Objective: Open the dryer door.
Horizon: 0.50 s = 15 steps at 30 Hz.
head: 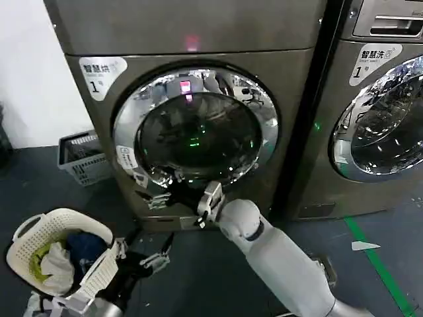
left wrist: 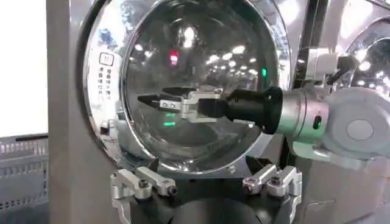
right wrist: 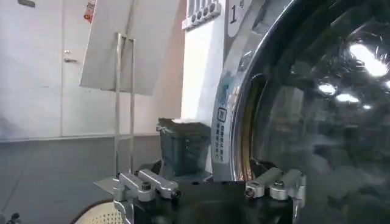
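The dryer door (head: 196,132), a round glass porthole in a chrome rim, sits flush in the left machine, with bare dark floor (head: 198,271) open before it. The right gripper (head: 166,192) reaches across the front of the door, fingers spread and grasping nothing, just beside the glass. The left gripper (head: 149,261) points level at the door, fingers parted and empty. A white laundry basket (head: 36,228) holding clothes (head: 69,254) stands at lower left; a grey basket (head: 82,157) sits beside the dryer.
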Available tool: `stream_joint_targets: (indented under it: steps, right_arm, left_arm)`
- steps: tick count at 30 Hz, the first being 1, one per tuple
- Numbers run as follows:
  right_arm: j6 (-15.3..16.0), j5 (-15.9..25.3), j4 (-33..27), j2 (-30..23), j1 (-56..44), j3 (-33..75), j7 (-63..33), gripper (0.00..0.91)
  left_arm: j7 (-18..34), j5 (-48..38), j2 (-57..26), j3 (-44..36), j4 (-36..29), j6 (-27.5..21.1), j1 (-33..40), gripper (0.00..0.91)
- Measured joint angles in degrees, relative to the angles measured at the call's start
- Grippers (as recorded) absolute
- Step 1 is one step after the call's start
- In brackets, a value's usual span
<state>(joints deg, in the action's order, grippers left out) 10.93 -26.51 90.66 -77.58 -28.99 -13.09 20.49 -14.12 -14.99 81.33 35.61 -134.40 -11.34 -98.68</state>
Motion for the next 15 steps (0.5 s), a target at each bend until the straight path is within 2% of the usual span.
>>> stream_joint_targets:
  steps: [15]
  right_arm:
    - [-0.8,-0.5,-4.5,-1.7,2.7,-1.7,-0.4,0.907]
  left_arm:
    - [-0.1,-0.2,-0.2,-0.1,-0.1,-0.1,0.3,0.907]
